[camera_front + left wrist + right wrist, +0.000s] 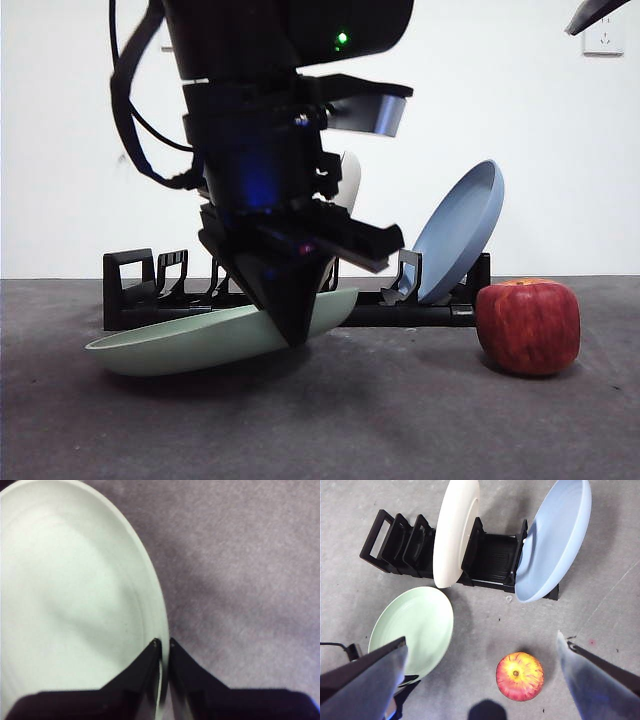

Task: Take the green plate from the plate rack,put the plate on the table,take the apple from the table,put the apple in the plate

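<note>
The pale green plate is out of the plate rack and lies nearly flat just in front of it, slightly tilted, low over the table; I cannot tell if it touches. My left gripper comes down from above and is shut on the plate's right rim; in the left wrist view the jaws pinch the edge of the plate. The red apple stands on the table to the right. My right gripper hangs open high above, looking down on the apple and the plate.
A cream-white plate and a blue plate stand in the rack; the blue one leans right, close behind the apple. A white wall runs behind the table.
</note>
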You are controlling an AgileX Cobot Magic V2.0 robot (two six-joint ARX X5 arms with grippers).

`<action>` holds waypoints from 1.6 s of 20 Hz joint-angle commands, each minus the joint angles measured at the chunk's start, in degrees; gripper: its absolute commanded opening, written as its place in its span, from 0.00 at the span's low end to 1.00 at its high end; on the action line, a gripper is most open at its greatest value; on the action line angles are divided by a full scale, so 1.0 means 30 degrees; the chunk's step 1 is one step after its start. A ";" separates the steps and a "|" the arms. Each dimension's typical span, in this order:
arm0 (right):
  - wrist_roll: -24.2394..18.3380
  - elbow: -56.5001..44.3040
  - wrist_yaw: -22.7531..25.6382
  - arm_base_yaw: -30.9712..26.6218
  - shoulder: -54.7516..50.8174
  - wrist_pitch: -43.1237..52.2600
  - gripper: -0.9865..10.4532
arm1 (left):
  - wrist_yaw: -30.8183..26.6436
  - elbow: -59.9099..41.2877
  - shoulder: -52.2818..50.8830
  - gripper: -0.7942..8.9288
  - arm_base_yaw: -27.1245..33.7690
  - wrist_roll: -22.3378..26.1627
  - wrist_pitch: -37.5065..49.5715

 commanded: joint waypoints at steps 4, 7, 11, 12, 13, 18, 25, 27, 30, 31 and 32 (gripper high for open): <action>0.0095 0.0087 0.0007 0.0007 0.0058 -0.0153 0.52 | 0.2361 -0.0219 0.0874 0.07 -0.0036 -0.0576 0.0554; 0.0087 0.0087 0.0007 0.0007 0.0058 -0.0415 0.52 | 0.2346 -0.0219 0.0903 0.07 -0.0051 -0.0561 0.0597; 0.0087 0.0087 0.0000 0.0007 0.0058 -0.0510 0.52 | 0.2361 -0.0219 0.0903 0.08 -0.0015 -0.0561 0.0576; 0.0087 0.0087 0.0000 0.0007 0.0058 -0.0568 0.52 | 0.2361 -0.0219 0.0903 0.08 -0.0022 -0.0561 0.0576; 0.0087 0.0087 0.0000 0.0007 0.0058 -0.0605 0.52 | 0.2361 -0.0219 0.0903 0.08 -0.0022 -0.0561 0.0568; 0.0087 0.0087 0.0000 0.0007 0.0058 -0.1005 0.52 | 0.2361 -0.0219 0.0903 0.25 -0.0015 -0.0568 0.0444; -0.0007 0.0087 0.0007 0.0007 0.0051 -0.1370 0.52 | 0.2353 0.0627 -0.0466 0.25 -0.0073 -0.0561 -0.1290; -0.0270 0.0087 0.0007 0.0007 0.0015 -0.1479 0.51 | 0.2353 0.1610 -0.2302 0.25 -0.0321 -0.0561 -0.2630; -0.0517 0.0087 0.0313 0.0044 -0.0517 -0.1362 0.41 | 0.2368 0.3439 -0.6069 0.25 -0.0750 -0.0568 -0.3927; -0.0503 0.0066 0.0321 0.0168 -0.0882 -0.1515 0.42 | 0.2397 0.4197 -0.7431 0.25 -0.0794 -0.0576 -0.4444; -0.0503 0.0029 0.0415 0.0335 -0.1290 -0.1727 0.42 | 0.2426 0.4860 -0.8502 0.25 -0.0794 -0.0576 -0.4954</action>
